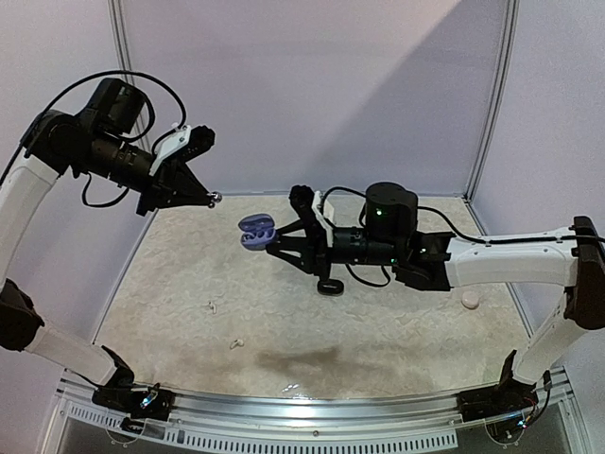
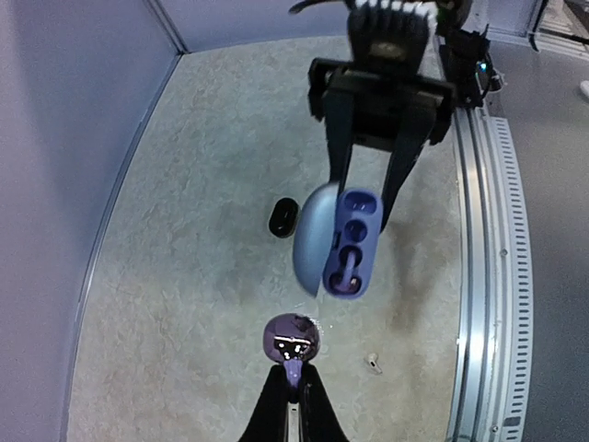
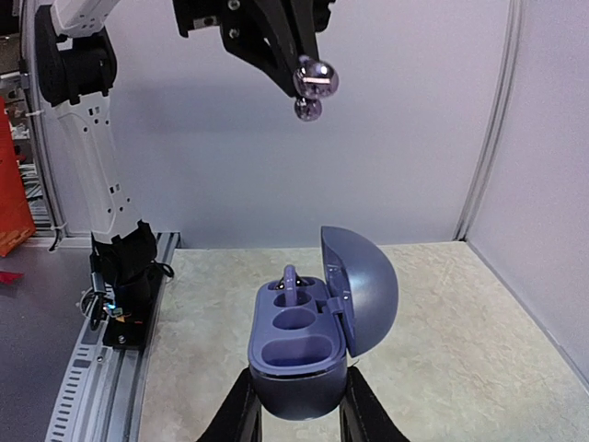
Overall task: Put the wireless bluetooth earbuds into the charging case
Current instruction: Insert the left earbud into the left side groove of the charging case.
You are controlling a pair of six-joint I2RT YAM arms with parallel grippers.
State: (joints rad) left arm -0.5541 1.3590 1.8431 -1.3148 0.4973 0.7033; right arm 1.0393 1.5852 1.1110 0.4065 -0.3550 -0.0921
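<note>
A purple charging case [image 3: 299,359] with its lid open is held off the table, and my right gripper [image 3: 296,391] is shut on its lower body. One purple earbud [image 3: 290,281] sits in the case's far socket; the near sockets are empty. My left gripper [image 2: 294,376] is shut on the stem of a second glossy purple earbud [image 2: 293,336]. In the right wrist view that earbud [image 3: 316,79] hangs high above and beyond the case. From the top, the left gripper [image 1: 210,198] is up and to the left of the case [image 1: 256,230], apart from it.
A black oval case [image 1: 330,286] lies on the table under the right arm. Small white bits [image 1: 213,305] [image 1: 237,344] lie near the front left. A pale round object [image 1: 470,300] rests at the right. White walls enclose the table.
</note>
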